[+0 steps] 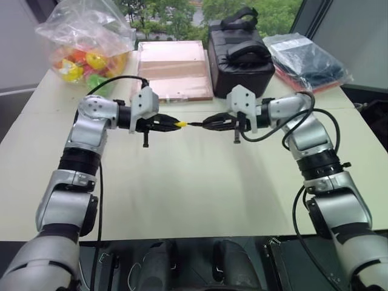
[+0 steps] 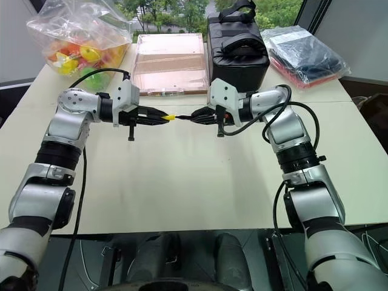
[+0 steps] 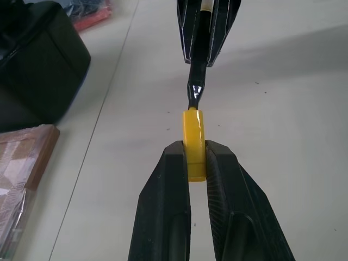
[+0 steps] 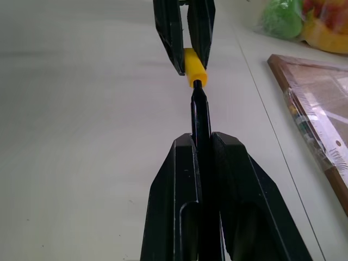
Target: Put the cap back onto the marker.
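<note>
The left gripper (image 3: 194, 163) pinches the cap (image 3: 194, 142); the right gripper (image 4: 200, 144) pinches the marker (image 4: 200, 117), whose tip is at the cap's mouth. Next, I think, a straight push together.

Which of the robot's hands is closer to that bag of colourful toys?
Left. The left gripper, holding the yellow cap, is to the right of the bag and nearer me; the right gripper is farther across the table.
</note>
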`<move>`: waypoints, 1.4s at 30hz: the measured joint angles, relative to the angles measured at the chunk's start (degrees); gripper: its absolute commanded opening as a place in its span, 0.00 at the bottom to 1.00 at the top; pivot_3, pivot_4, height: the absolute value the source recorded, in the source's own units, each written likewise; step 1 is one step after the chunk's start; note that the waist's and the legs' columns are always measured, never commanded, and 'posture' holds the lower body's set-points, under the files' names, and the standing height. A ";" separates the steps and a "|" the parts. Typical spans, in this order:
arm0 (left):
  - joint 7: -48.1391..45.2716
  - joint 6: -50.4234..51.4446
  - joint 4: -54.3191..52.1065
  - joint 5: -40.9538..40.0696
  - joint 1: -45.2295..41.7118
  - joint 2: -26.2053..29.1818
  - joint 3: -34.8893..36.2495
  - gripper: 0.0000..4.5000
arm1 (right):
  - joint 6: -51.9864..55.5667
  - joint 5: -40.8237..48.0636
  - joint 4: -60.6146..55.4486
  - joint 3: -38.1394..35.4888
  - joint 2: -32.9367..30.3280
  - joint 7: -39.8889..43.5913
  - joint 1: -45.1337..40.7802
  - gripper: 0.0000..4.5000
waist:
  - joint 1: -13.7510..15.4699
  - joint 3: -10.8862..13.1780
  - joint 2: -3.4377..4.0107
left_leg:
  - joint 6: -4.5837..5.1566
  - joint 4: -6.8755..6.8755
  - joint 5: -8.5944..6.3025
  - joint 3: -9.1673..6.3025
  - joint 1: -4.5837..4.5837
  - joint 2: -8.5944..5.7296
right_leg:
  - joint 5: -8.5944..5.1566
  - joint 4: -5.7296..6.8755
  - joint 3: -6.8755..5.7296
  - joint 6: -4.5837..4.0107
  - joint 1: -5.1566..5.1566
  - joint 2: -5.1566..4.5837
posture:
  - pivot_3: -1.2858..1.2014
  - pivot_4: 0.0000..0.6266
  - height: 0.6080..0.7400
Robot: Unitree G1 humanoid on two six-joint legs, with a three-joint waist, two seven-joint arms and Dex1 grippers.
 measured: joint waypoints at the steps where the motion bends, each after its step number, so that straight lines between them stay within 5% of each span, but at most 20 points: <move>1: 0.03 0.00 0.00 0.00 0.00 -0.34 -0.01 0.01 | 0.00 0.01 0.00 0.02 0.15 -0.03 0.00 0.00 | 0.03 0.00 0.00 | 0.00 0.00 0.00 0.00 0.00 0.00 | 0.00 0.00 0.00 0.00 0.00 0.00 | 0.52 0.24 1.00; 20: -2.64 -9.24 6.42 5.63 -6.08 -0.81 -4.49 0.01 | -2.75 -2.79 0.16 0.64 0.23 -0.66 0.00 0.00 | -0.04 0.00 0.00 | 0.01 0.01 0.00 0.01 -0.01 0.00 | 0.00 -0.01 0.00 0.00 0.00 0.00 | 0.52 0.24 1.00; 29: -6.00 -0.55 6.66 3.80 -6.39 -1.04 -3.23 0.01 | -11.94 -6.88 0.22 2.15 0.32 -2.42 0.00 0.00 | -0.03 0.00 0.00 | 0.00 0.01 0.00 0.00 -0.01 0.00 | -0.01 0.00 0.00 0.01 0.00 0.00 | 0.52 0.24 1.00; 42: -4.90 1.73 6.66 3.96 -6.42 -2.56 -2.41 0.01 | -11.96 -7.19 0.20 1.87 0.08 -2.67 0.00 0.00 | 0.01 0.00 0.00 | 0.00 0.02 0.00 0.00 -0.01 0.00 | -0.01 0.01 0.00 0.02 0.00 0.00 | 0.52 0.24 1.00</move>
